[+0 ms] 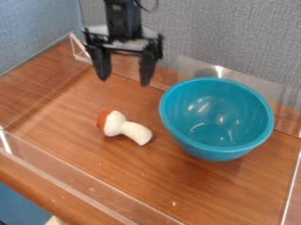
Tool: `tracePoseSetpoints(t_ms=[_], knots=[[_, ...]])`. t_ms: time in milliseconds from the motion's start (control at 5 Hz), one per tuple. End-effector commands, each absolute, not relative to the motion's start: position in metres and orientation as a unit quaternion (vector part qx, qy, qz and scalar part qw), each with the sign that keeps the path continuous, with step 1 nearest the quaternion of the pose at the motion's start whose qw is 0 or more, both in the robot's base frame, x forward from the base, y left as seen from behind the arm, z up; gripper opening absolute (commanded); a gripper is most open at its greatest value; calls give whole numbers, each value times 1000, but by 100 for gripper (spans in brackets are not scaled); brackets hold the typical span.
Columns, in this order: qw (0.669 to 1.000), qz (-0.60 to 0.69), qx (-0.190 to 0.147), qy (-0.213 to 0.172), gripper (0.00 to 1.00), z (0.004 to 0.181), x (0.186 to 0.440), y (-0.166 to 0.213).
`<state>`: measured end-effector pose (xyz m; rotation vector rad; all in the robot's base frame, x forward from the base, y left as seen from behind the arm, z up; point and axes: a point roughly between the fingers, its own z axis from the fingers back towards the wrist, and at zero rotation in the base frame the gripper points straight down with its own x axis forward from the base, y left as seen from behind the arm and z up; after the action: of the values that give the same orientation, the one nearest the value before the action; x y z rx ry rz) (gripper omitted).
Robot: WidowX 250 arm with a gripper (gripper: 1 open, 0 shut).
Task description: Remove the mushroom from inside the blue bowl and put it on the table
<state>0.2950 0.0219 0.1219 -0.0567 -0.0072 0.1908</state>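
The mushroom [122,127] lies on its side on the table [70,105], its orange-red cap to the left and its cream stem pointing right, just left of the blue bowl [216,117]. Nothing shows inside the bowl. My gripper [126,71] hangs well above the table behind the mushroom, pointing down, its two black fingers [102,66] spread wide open with nothing between them. It is apart from both the mushroom and the bowl.
Low clear acrylic walls [106,180] edge the table at the front, left and back. A grey textured wall stands behind. Bare wood lies left of and in front of the mushroom.
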Motion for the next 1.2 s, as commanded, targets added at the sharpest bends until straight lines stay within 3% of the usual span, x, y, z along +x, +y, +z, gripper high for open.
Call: tracePoseSetpoints(t_ms=[0, 200, 400, 1000], knots=[[998, 57, -22, -9, 100, 121, 297, 21], [999, 18, -23, 13, 100, 101, 295, 17], [999, -16, -28, 15, 100, 115, 293, 16], [999, -16, -36, 16, 100, 111, 285, 8]])
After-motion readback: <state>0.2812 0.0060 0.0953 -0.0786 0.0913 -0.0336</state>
